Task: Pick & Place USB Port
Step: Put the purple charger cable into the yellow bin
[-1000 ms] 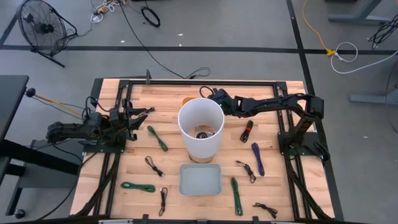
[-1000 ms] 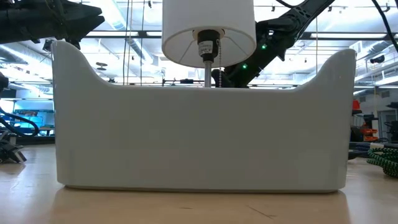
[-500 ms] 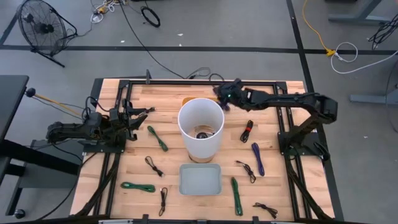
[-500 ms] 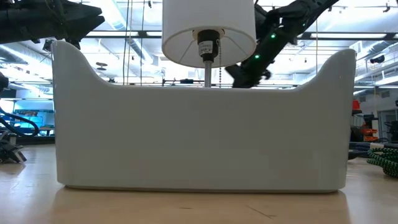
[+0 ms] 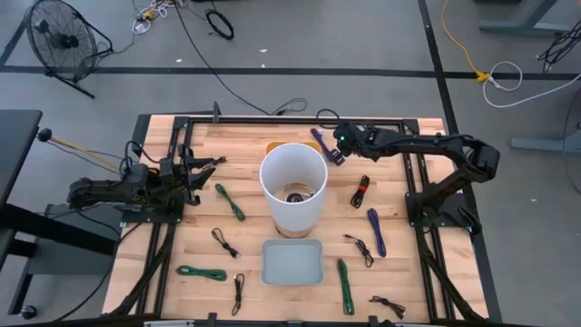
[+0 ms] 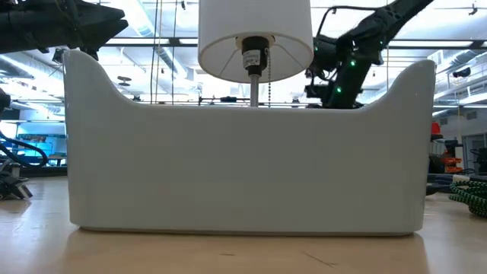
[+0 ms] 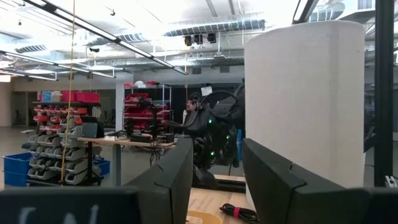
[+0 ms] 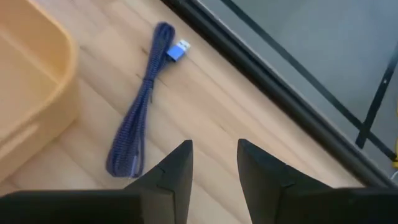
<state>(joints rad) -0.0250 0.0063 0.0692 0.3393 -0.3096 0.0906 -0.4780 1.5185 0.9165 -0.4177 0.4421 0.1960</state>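
A blue-purple braided USB cable (image 8: 138, 118) lies bundled on the wooden table at the far side, its blue plug (image 8: 179, 50) at one end. It also shows in the high view (image 5: 323, 145), between an orange tray (image 5: 275, 145) and my right gripper (image 5: 339, 136). My right gripper (image 8: 214, 165) hovers above the table just beside the cable, open and empty. My left gripper (image 5: 214, 163) waits at the table's left, open and empty (image 7: 217, 180).
A tall white lamp shade (image 5: 293, 186) stands mid-table, with a white tray (image 5: 291, 262) in front of it. Several bundled cables lie around: green (image 5: 230, 202), red-black (image 5: 360, 191), purple (image 5: 376, 231), black (image 5: 359, 248). A black frame rail (image 5: 300, 119) runs along the far edge.
My right gripper has moved from beside the lamp shade's far rim toward the table's right edge. The blue-purple cable now shows on the table beside it.
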